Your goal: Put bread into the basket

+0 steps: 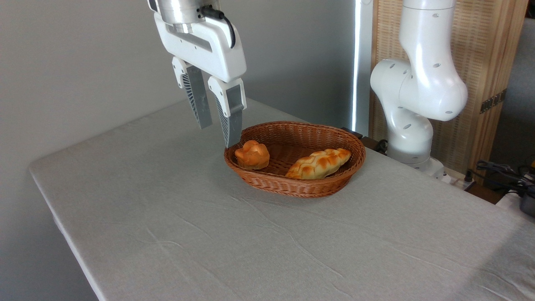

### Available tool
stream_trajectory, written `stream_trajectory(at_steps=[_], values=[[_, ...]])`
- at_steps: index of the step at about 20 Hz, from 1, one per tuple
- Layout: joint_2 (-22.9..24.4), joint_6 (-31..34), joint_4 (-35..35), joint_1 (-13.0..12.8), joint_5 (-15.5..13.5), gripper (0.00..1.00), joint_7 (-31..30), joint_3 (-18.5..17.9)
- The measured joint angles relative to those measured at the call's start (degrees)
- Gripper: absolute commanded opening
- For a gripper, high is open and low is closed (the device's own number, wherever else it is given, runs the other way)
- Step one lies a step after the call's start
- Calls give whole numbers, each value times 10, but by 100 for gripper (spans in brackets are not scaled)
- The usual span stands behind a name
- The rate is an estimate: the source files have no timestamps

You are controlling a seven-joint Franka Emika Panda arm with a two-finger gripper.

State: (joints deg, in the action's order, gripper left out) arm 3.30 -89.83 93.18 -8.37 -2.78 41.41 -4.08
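The bread [319,163], a long braided pale-golden loaf with toasted patches, lies inside the reddish-brown wicker basket [334,133] on its right half. A small round knotted bun [252,154] rests in the basket's left end. My gripper [218,133] hangs above the table just left of the basket's left rim, fingers pointing down and spread apart with nothing between them. The nearer fingertip [234,138] sits well above the height of the bun and the rim.
The arm's white base [411,104] stands behind the basket at the right. Cables [501,171] lie at the far right edge. A grey cloth covers the table [209,234], whose left edge drops off near the wall.
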Motion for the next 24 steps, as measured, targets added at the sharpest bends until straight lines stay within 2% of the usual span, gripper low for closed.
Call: stream_trajectory(at_steps=[17, 22, 24], values=[[-17, 2, -13, 3, 0, 100, 0, -1], [-20, 2, -13, 32, 0, 100, 0, 20], [-20, 2, -13, 36, 0, 100, 0, 24]])
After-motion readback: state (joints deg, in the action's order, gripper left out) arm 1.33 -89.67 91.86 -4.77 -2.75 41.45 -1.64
